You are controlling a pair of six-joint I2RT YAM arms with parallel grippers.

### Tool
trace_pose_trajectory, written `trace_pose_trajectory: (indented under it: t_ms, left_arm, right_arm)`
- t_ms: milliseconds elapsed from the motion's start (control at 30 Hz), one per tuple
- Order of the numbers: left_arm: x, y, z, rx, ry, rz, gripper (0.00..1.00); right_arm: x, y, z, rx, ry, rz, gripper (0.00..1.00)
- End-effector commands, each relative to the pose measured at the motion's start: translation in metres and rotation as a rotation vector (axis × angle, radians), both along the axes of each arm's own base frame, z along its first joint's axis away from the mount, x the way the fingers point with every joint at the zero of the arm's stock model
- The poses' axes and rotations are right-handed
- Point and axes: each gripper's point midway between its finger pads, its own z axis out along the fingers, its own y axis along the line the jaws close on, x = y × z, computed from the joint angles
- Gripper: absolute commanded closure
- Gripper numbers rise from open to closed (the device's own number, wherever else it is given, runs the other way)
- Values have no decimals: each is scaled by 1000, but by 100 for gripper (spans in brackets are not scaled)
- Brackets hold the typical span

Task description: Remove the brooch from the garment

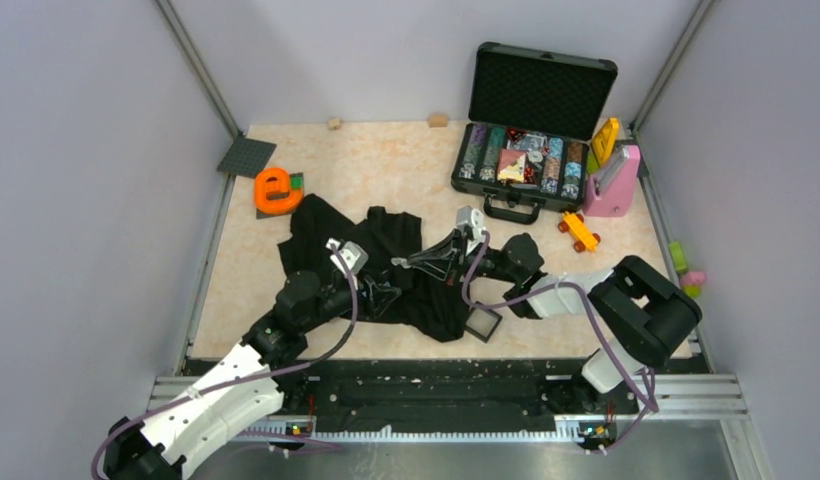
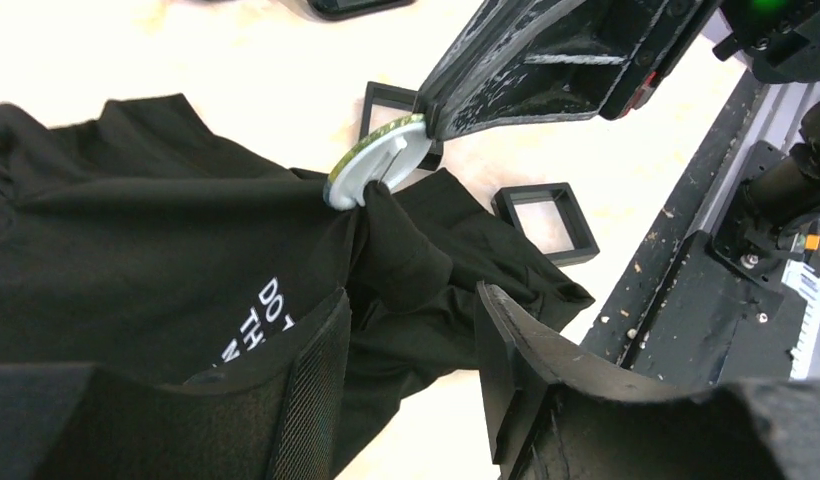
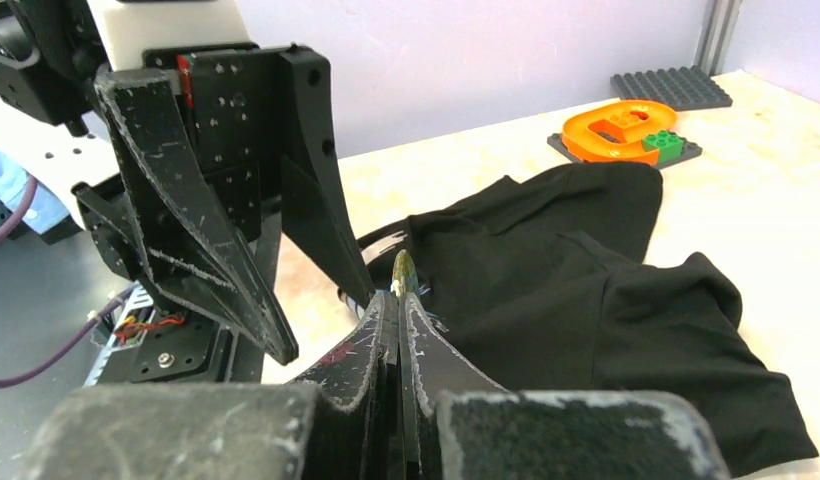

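Near the middle of the tabletop [image 1: 386,160], the brooch [image 2: 371,165] sits at the edge of the garment [image 2: 166,250], where the black cloth is drawn up into a small peak against the disc. The right pincer [image 3: 398,310] is pressed together on the brooch's rim, which shows edge-on just past its tips. The left pincer [image 2: 411,295] is spread wide with a fold of cloth lying between its fingers, and it grips nothing.

The disc looks rigid, light and smooth, so a rim hold like this could slip or twist under a hard pull. The garment is soft and limp and would likely rise with the brooch rather than let go. It probably needs pinning close beneath the peak, about where the left pincer hovers.

Two square black frames lie close by, one [image 2: 546,220] just beside the hem and another [image 2: 386,100] behind the disc. Dragged cloth could shove either. An open chip case [image 1: 531,150], a pink block [image 1: 613,183] and a toy car [image 1: 579,231] stand well apart, out of the way, but an orange ring lies right beside the garment.
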Motion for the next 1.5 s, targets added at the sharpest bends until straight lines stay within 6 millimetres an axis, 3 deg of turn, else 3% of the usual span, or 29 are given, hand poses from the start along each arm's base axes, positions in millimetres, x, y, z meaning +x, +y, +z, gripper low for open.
trace_pose_trajectory:
  t_ms: [0,100,200,300,400,567,633,800,1033,1133,1467]
  left_arm:
    - [10,-5,29,-217,-31,63,47]
    - [13,-3,30,-291,29,115,41]
    - [10,-5,47,-394,159,134,35]
    - [9,1,54,-453,326,216,23]
    - [7,11,39,-484,534,349,3]
    - [-3,2,40,-668,784,367,1]
    - [-5,-1,40,-756,895,371,3]
    - [-1,-1,29,-920,1130,392,17]
    - [14,15,21,-967,1154,431,32]
    - [19,15,17,-980,1198,411,44]
    - [30,8,10,-948,1237,412,49]
  right_arm:
    - [-4,1,17,22,-118,-12,100]
    - [-5,7,4,-75,-194,-21,100]
    - [1,7,-15,-180,-256,-52,100]
    - [2,3,-23,-218,-346,-70,100]
    - [0,6,-34,-280,-420,-61,100]
    - [-1,11,-37,-323,-551,-85,100]
    - [-4,10,-33,-306,-608,-95,100]
    - [-10,5,-22,-253,-727,-150,100]
    - [-25,2,-17,-227,-841,-109,100]
    - [-28,4,-16,-221,-850,-99,100]
    - [-34,13,-16,-237,-878,-74,100]
